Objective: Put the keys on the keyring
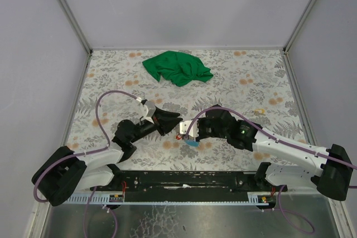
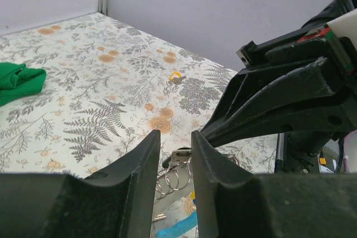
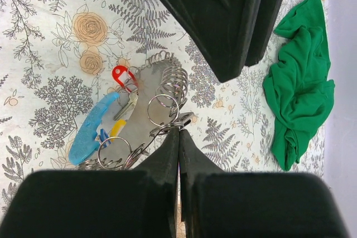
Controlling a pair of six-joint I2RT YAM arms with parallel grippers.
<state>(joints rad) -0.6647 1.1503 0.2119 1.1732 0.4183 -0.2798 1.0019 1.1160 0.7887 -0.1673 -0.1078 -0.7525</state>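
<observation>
The keyring (image 3: 163,110), a bunch of thin metal loops with a small clip, is held above the floral table between the two grippers. A key with a red tag (image 3: 124,76) and a light blue tag (image 3: 89,129) hang from it; both also show in the top view, red (image 1: 178,136) and blue (image 1: 192,142). My right gripper (image 3: 179,129) is shut, pinching a loop of the keyring by its clip. My left gripper (image 2: 175,137) hovers just over the rings (image 2: 175,179) with its jaws a narrow gap apart, holding nothing. Its dark fingers (image 3: 223,20) fill the top of the right wrist view.
A crumpled green cloth (image 1: 177,68) lies at the back of the table. A tiny dark-and-yellow item (image 1: 257,111) sits to the right and also shows in the left wrist view (image 2: 176,77). The right arm's body (image 2: 290,93) looms close to the left gripper. Grey walls enclose the table.
</observation>
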